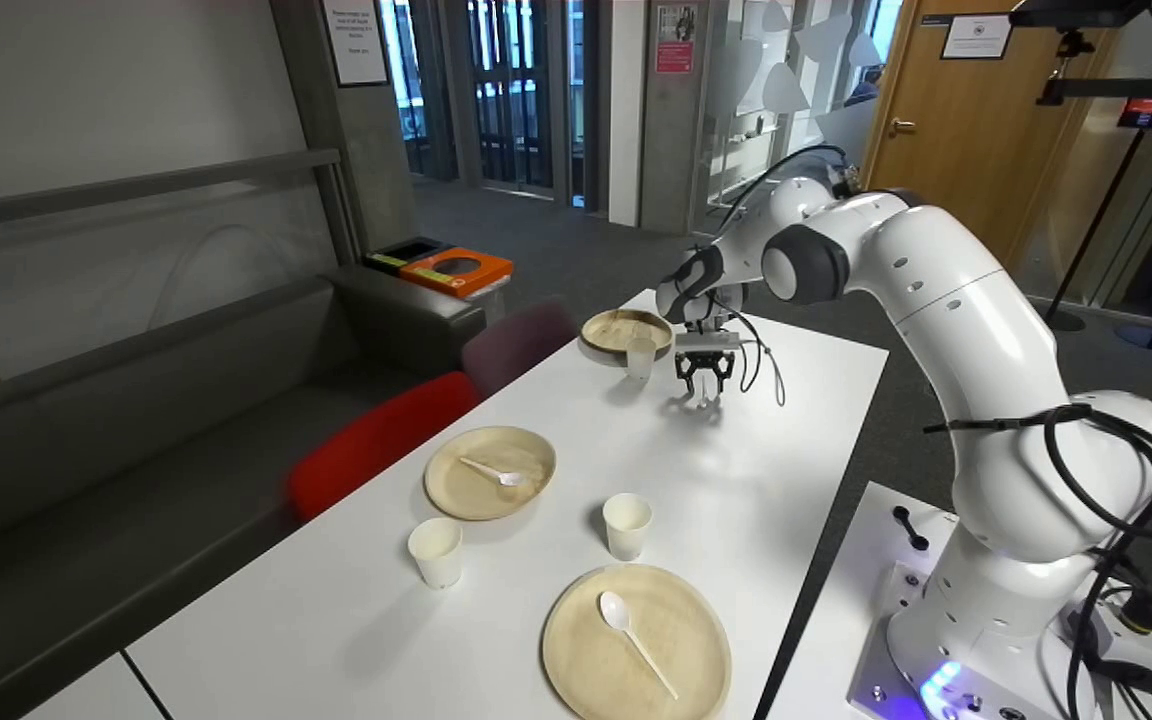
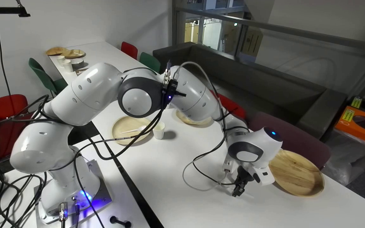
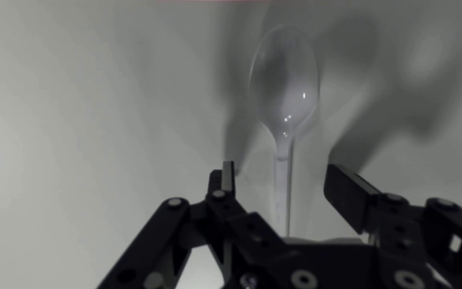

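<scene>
My gripper is open in the wrist view, with its two black fingers apart. A clear, whitish plastic spoon lies on the white table. Its handle runs between the fingers, apart from both, and its lower end is hidden behind the gripper body. In an exterior view the gripper points down close to the table, with the spoon barely visible below it. A white cup and a wooden plate stand beside it. In an exterior view the gripper is low over the table near the wooden plate.
A plate with a spoon, a plate with a spoon, and cups stand along the table. A red chair and sofa line one side. Loose cables hang from the arm.
</scene>
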`<state>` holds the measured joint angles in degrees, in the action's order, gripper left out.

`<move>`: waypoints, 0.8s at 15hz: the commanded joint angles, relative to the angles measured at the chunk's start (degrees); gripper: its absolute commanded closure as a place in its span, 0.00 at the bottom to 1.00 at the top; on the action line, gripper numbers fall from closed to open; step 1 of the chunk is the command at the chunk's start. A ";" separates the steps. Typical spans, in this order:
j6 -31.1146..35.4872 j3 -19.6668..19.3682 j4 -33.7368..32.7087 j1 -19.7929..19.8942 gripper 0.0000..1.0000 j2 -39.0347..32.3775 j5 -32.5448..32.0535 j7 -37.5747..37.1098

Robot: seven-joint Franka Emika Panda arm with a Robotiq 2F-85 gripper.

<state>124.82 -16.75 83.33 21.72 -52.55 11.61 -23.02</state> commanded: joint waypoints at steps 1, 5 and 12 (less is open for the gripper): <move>-0.05 -0.05 -0.13 -0.21 0.41 0.23 0.21 -1.19; -0.12 -0.07 -0.24 -0.25 0.57 0.22 0.22 -1.27; -0.15 -0.11 -0.32 -0.36 0.61 0.21 0.17 -1.38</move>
<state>124.82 -16.74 83.27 21.56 -52.55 11.61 -23.05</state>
